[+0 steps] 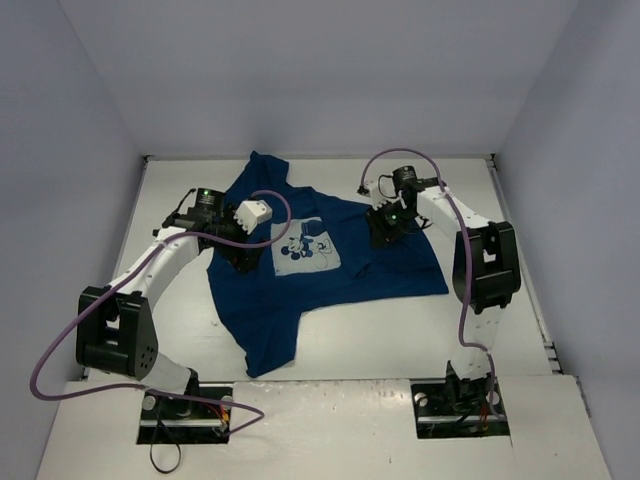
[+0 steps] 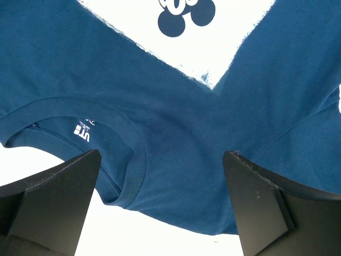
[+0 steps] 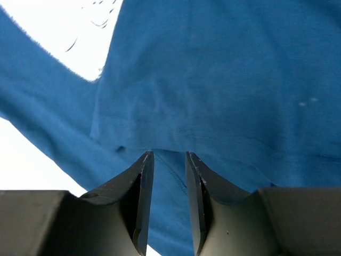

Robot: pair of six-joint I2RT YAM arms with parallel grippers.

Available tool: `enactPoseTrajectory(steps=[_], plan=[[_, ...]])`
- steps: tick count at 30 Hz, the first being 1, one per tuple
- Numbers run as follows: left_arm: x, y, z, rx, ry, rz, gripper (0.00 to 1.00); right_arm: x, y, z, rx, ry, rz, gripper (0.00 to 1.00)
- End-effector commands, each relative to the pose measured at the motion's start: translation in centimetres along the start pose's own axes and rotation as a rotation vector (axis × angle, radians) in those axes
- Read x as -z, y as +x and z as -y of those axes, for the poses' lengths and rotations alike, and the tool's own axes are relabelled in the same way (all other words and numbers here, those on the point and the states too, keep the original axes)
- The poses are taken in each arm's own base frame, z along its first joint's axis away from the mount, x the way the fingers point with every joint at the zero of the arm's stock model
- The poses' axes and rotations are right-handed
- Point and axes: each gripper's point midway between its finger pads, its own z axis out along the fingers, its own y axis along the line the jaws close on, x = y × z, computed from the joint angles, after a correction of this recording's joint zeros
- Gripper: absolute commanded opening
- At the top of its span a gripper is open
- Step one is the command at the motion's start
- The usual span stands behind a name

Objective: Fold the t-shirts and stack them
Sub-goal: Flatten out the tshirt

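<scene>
Right claw (image 3: pixel 169 156) part open over a hem fold of the t-shirt (image 1: pixel 330 285), spread print-up in the middle of the table (image 1: pixel 380 340); left claw (image 2: pixel 162 156) released, gaping wide over the collar (image 2: pixel 133 160). Take the collar band deep before closing, then lift level with the right for a straight crease. Watch the purple cable (image 1: pixel 283 200) looping above the cloth and the crumpled far sleeve (image 1: pixel 262 172).

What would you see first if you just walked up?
A big navy t-shirt lies spread on the white table, a pale cartoon-mouse print on its chest. The left hand hovers open by the collar, and the right hand hovers part open over the shirt's right side.
</scene>
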Motion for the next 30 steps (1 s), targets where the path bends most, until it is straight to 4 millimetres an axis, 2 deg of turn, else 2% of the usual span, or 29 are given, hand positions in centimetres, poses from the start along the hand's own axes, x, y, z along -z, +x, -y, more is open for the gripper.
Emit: enactPoseTrajectory(steps=[1, 9, 17, 30], plan=[[1.2, -2.2, -0.8, -0.009, -0.044, 0.079, 0.96, 1.0, -2.1, 1.1, -0.023, 0.094, 0.059, 0.28], [1.1, -2.1, -0.9, -0.014, -0.045, 0.075, 0.96, -0.8, -0.4, 0.8, -0.005, 0.113, -0.012, 0.26], [1.2, -2.2, -1.0, -0.021, -0.048, 0.076, 0.96, -2.1, 0.5, 1.4, 0.002, 0.117, -0.055, 0.33], [1.4, -2.4, -1.2, -0.033, -0.057, 0.079, 0.96, -3.2, 1.6, 1.5, 0.030, 0.109, -0.095, 0.29]])
